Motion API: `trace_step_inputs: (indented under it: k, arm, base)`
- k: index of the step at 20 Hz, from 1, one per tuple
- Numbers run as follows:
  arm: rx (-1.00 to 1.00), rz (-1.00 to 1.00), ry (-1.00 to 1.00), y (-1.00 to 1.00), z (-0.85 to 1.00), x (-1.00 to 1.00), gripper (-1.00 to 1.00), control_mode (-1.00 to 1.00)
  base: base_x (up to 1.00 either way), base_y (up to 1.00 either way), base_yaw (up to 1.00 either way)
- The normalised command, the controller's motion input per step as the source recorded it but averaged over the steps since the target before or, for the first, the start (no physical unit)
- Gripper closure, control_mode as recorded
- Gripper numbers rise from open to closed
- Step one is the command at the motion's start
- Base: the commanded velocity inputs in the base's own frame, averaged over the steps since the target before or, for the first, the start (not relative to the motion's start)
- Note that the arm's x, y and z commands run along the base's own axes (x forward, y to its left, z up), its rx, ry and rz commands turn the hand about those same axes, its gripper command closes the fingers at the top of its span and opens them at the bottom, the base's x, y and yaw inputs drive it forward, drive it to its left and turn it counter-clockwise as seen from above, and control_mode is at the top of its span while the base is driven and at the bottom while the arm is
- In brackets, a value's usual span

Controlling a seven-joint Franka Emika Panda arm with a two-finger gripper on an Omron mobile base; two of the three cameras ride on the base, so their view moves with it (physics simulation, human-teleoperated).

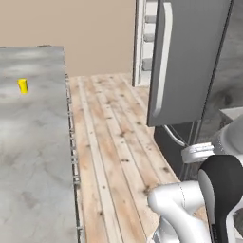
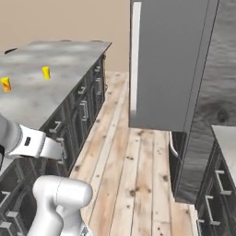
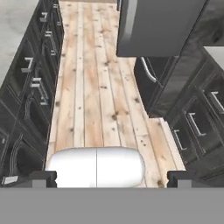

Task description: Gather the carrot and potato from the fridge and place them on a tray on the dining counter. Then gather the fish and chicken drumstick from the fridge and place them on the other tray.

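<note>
Wooden plank floor ran between everything, an aisle down the middle. Grey stone dining counter sat on my left with dark cabinet fronts and bar handles below it. Fridge stood on my right, tall and dark-sided, its grey door swung out over the aisle with a long vertical handle; white shelf edges showed past the door's far edge. Could not see the carrot, potato, fish or drumstick, so could not tell where they were inside the fridge. More dark drawers were beside the fridge base. Two small yellow items and stood apart on the counter top; too small to name. My pincer pointed down at the floor, fingertips spread wide apart with nothing between them, held well clear of both the fridge and the counter.
</note>
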Motion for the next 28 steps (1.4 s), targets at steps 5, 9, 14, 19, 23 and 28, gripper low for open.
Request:
trace_step_inputs:
  k: [5,9,14,19,23,28]
  arm:
    - [0.00,0.00,0.00,0.00,0.00,0.00,-1.00,1.00]
    - [0.00,0.00,0.00,0.00,0.00,0.00,-1.00,1.00]
    - [0.00,0.00,0.00,0.00,0.00,0.00,-1.00,1.00]
    - [0.00,0.00,0.00,0.00,0.00,0.00,-1.00,1.00]
    - [0.00,0.00,0.00,0.00,0.00,0.00,-1.00,1.00]
    - [0.00,0.00,0.00,0.00,0.00,0.00,-1.00,1.00]
  base:
    - [0.80,0.00,0.39]
    - [0.82,-0.02,0.35]
    - [0.80,-0.07,0.19]
    - [0.66,-0.12,0.06]
    - [0.71,-0.17,0.01]
    - [0.77,-0.08,0.00]
